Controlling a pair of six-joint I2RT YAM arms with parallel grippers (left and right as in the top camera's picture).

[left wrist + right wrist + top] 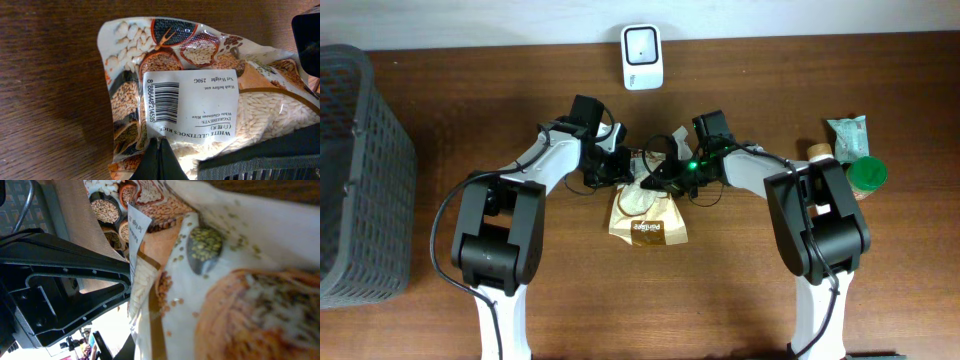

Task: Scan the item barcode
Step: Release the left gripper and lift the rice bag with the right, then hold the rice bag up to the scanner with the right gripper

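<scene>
**A:** Left gripper [159,159], what's it doing?

**B:** Its fingers are pressed together, pinching the rice packet [200,65] at the packet's 6 o'clock edge in the left wrist view.

**A:** And the right gripper [667,177]?

**B:** Closed too, against the packet's right side. I cannot tell whether any film sits between its fingers.

**A:** Where is the packet?

**B:** At the centre of the table [880,290], between the two grippers.

**A:** How does it look?

**B:** Glossy, crinkled film printed with bowls of grains, with white rice showing through a window. The white label [200,102] reads "White Glutinous Rice", upside down to the wrist camera. The barcode [162,102] is at its 9 o'clock end.

**A:** Room around it?

**B:** Seen from overhead, the white scanner [642,56] stands at 12 o'clock by the far edge, apart from the packet. The grey basket [360,170] is at 9 o'clock. The green-lidded jar [866,175] and a pale pouch [847,133] are at 3 o'clock, all well apart. Bare wood shows at 6 o'clock.
</scene>
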